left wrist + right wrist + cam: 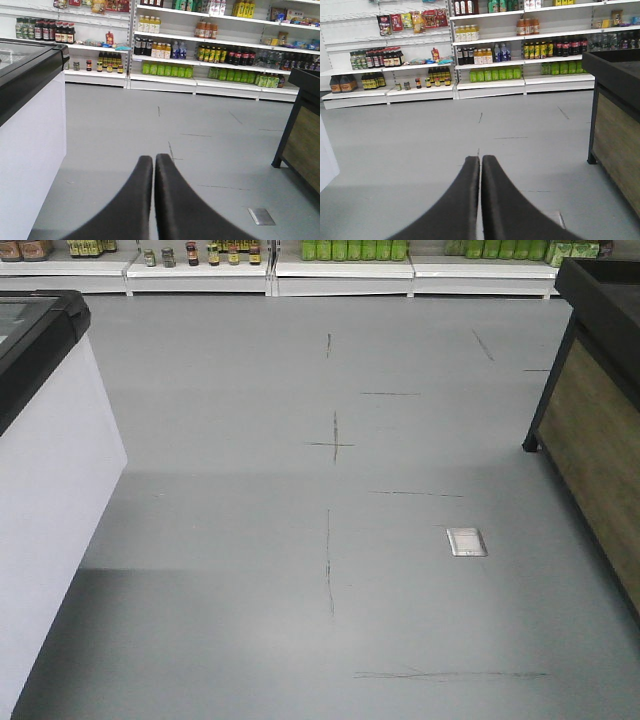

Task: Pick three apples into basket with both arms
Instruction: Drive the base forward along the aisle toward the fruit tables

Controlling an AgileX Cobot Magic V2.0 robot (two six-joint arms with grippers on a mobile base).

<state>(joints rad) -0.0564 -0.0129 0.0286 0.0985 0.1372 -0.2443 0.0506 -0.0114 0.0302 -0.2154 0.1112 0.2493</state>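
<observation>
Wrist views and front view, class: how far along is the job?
Done: nothing visible; no apples or basket appear in any view. In hand: nothing; the left tool and right tool are shut, empty. Left: everything. Floor and stocked shelves show.

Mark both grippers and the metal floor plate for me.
left gripper point(154, 160): left wrist view, between the shut fingertips.
right gripper point(480, 161): right wrist view, between the shut fingertips.
metal floor plate point(466, 541): front view, middle of the plate.
</observation>
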